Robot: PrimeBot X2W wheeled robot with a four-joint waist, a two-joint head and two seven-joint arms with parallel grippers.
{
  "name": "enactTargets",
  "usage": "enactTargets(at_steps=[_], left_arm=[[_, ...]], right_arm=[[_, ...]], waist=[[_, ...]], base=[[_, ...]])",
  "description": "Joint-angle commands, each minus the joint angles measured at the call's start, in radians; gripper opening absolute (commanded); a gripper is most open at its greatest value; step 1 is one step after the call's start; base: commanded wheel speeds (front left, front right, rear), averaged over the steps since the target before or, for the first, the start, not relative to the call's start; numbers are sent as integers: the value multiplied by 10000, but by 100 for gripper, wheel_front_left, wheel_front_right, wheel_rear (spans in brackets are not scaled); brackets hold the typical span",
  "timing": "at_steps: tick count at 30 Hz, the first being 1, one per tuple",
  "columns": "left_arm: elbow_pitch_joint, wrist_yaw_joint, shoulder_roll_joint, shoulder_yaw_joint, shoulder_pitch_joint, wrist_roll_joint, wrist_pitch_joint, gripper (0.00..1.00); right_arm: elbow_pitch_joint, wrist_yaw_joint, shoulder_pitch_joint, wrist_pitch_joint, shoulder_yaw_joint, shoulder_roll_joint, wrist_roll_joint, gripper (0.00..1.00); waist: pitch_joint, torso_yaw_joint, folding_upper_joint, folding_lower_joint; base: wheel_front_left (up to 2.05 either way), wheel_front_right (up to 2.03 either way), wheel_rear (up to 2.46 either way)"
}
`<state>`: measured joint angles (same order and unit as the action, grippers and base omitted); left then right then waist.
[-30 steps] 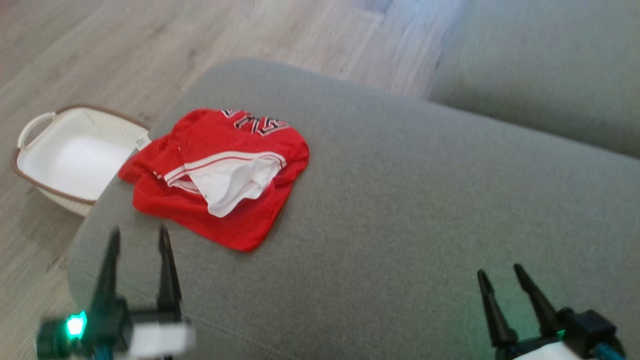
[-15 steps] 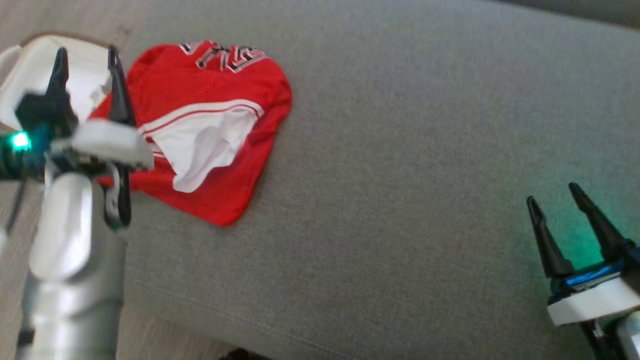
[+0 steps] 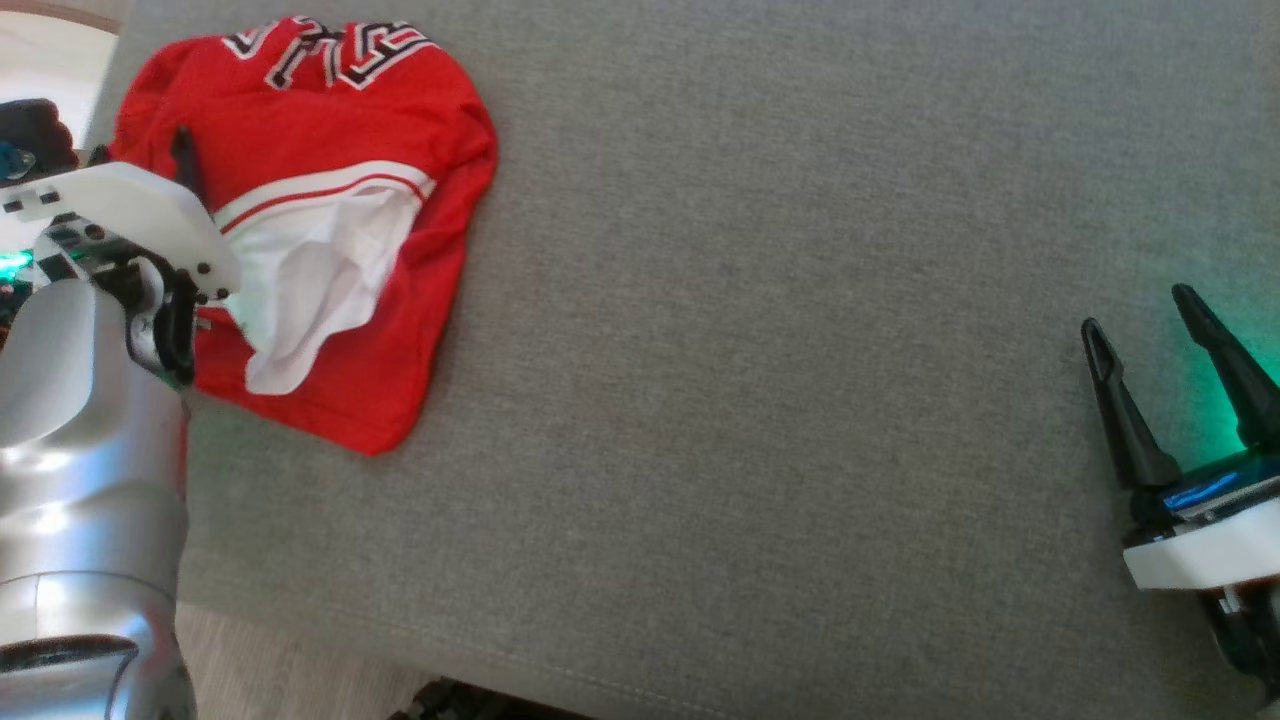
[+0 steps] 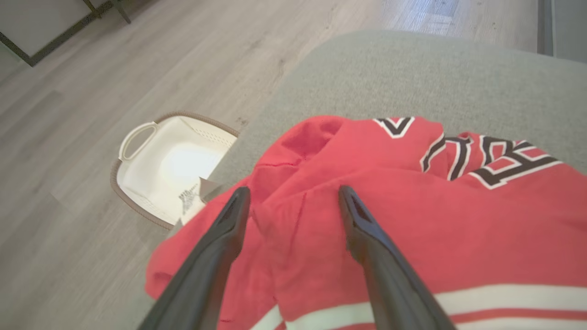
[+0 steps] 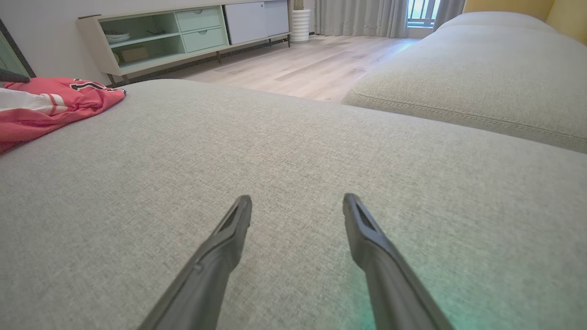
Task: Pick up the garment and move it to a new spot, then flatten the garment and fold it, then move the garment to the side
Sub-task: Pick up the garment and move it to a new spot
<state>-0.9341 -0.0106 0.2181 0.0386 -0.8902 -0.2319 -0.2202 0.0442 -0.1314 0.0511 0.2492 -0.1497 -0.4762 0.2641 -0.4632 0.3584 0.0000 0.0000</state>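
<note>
The garment (image 3: 330, 200) is a crumpled red jersey with white trim, a white inner layer and black-and-white lettering. It lies at the far left of a grey sofa cushion (image 3: 750, 350). My left gripper (image 4: 293, 192) hangs open over the garment's left edge, fingers spread above a red fold with nothing pinched between them. In the head view its white wrist plate hides most of it, and one dark finger (image 3: 183, 160) shows against the red cloth. My right gripper (image 3: 1140, 310) stands open over bare cushion at the right, far from the garment (image 5: 41, 110).
A white basket with a brown rim (image 4: 169, 169) sits on the wood floor just beyond the cushion's left end. A second grey cushion (image 5: 458, 78) lies beyond a floor gap. A low pale-green cabinet (image 5: 174, 32) stands against the far wall.
The head camera has tilted down and closer, shifting the whole picture. My left arm has reached forward from the cushion's near edge to over the garment. Both grippers stay open.
</note>
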Motion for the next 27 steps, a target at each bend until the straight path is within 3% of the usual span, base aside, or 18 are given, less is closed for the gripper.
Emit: enactTargets(at_steps=[1, 9, 10, 11, 18, 23, 27], left_arm=[[-31, -102, 583, 393, -363, -166, -15, 100], [-1303, -77, 576, 380, -698, -292, 618, 100], [-1363, -99, 576, 369, -737, -293, 876, 37], [-1431, -132, 578, 361, -773, -299, 1120, 0], [-1569, -398, 844, -168, -1335, 152, 2695, 0], [-1368, -555, 1118, -770, -1820, 687, 3492, 0], [-800, -890, 1391, -1447, -2308, 1132, 3830, 0]], right_arm=[[-313, 7, -10, -21, -119, -257, 37, 100], [-544, 7, 59, -79, 79, -362, -23, 100], [-561, 7, 59, -83, 105, -360, -30, 100], [-573, 7, 60, -85, 120, -355, -41, 100], [-293, 7, 184, -32, -113, -40, -49, 100], [353, 7, 375, 79, -660, 523, 33, 100], [903, 7, 473, 119, -1018, 1319, 168, 100]], waist=[[-243, -179, 0, 0], [-735, -373, 0, 0], [-771, -381, 0, 0], [-795, -391, 0, 0], [-282, -531, 0, 0], [891, -900, 0, 0], [2257, -1607, 0, 0]], base=[[0, 0, 0], [0, 0, 0], [0, 0, 0], [0, 0, 0], [0, 0, 0], [0, 0, 0], [0, 0, 0]])
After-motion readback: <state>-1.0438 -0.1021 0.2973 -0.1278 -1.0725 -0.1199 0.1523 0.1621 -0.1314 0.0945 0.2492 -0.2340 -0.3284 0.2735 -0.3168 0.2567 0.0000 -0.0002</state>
